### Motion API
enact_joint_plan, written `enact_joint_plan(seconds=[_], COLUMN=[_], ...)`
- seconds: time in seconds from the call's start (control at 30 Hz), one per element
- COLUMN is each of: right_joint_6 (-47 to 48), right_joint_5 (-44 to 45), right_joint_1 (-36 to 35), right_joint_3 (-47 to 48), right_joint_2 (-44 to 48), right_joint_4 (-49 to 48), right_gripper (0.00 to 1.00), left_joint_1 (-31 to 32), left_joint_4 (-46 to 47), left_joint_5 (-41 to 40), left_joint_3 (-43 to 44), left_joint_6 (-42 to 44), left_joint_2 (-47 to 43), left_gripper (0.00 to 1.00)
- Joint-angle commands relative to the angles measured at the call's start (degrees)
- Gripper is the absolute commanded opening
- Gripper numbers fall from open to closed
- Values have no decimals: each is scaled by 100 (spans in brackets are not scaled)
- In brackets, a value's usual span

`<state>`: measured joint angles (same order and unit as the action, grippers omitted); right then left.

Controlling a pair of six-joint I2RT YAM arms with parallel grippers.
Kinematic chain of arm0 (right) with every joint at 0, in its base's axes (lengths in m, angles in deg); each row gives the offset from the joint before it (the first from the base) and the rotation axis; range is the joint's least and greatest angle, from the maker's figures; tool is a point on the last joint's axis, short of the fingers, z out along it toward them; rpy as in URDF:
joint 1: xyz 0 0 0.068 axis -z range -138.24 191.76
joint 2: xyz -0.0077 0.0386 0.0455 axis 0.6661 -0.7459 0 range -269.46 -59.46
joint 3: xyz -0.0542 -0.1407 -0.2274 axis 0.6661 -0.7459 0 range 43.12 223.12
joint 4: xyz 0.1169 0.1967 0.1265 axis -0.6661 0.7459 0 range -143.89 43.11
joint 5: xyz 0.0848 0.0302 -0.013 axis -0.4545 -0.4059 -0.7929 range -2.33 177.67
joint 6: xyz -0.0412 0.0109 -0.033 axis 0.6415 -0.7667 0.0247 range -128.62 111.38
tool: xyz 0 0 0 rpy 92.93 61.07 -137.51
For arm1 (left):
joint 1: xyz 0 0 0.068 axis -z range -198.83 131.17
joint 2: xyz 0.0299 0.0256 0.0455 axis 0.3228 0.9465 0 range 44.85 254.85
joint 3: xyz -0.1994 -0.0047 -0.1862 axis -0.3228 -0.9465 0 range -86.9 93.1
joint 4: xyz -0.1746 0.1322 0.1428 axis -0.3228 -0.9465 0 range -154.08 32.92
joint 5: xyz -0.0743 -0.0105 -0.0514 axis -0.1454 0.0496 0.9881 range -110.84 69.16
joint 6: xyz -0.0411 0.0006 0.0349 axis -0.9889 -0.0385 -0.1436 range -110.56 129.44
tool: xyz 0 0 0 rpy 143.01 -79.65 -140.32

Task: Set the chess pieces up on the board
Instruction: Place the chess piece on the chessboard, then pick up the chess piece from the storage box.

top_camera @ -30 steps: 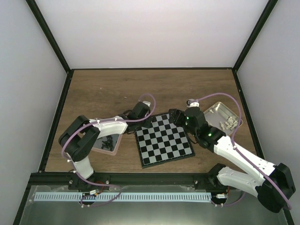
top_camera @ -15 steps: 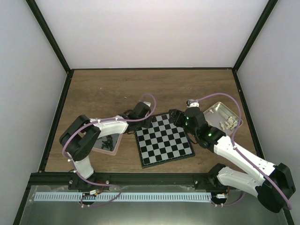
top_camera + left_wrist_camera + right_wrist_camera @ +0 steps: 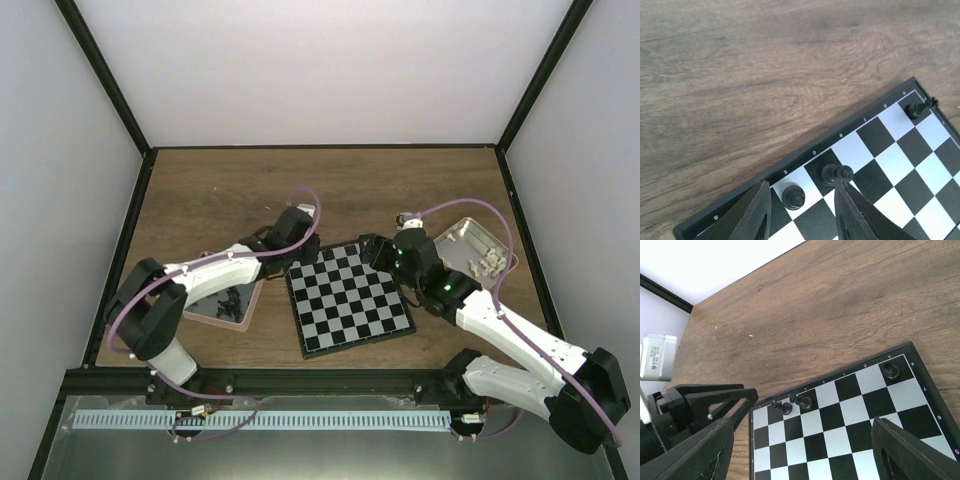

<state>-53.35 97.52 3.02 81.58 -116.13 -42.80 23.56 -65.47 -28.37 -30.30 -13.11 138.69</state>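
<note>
where the board lies: the board is flat on the wooden table, in the middle between the two arms and turned a little askew.
left gripper: the left gripper hangs over the board's far left corner, jaws partly apart and holding nothing.
left fingers: its fingers stand either side of the first black piece, with a gap showing on both sides.
first black piece: the first black piece is upright on a pale square in the far edge row, between the left jaws.
second black piece: the second black piece is on the dark square just right of the first, in the same row, outside the jaws.
corner piece: the corner piece is black and sits at the far right corner square, well apart from the other two; it looks tilted.
right gripper: the right gripper is above the board's far right part, jaws spread wide, nothing between them.
pink-rimmed tray: the pink-rimmed tray lies left of the board, under the left arm, with loose black pieces in it.
tin: the tin lies right of the board, beyond the right arm, with cream pieces heaped at its right side.
</note>
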Motion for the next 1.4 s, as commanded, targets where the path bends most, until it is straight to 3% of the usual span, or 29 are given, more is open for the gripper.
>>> enact_joint_plan(seconds=[0.0,0.3,0.57,0.77,0.87,0.97,1.03,1.37], right_joint_6=[-20,-9,-44,-132,-153,-158,-153,-178], right_joint_5=[22,-1,-74,-214,-282,-353,-369,-314], right_joint_1=[22,23,20,24,23,25,24,25], right_joint_3=[-11,-12,-61,-1,-22,9,14,-75], right_joint_2=[76,68,-12,-216,-268,-322,-319,-178], right_joint_4=[-95,-96,-188,-222,-307,-308,-304,-268], right_gripper=[77,77,77,77,77,76,76,76], left_joint_1=[-177,-945,-2008,-2180,-2299,-2531,-2699,-3156], left_joint_4=[-250,-1408,-2350,-3311,-3127,-2521,-2348,-1535], left_joint_5=[-24,-576,-1065,-1211,-1320,-1227,-1222,-965], left_joint_3=[88,-103,-1181,-1538,-1832,-2021,-1965,-1689], left_joint_6=[-259,-985,-2038,-2694,-2745,-2590,-2571,-2134], left_joint_2=[-257,-1230,-2660,-3095,-3206,-3127,-2888,-1733], left_gripper=[38,45,39,52,52,31,26,28])
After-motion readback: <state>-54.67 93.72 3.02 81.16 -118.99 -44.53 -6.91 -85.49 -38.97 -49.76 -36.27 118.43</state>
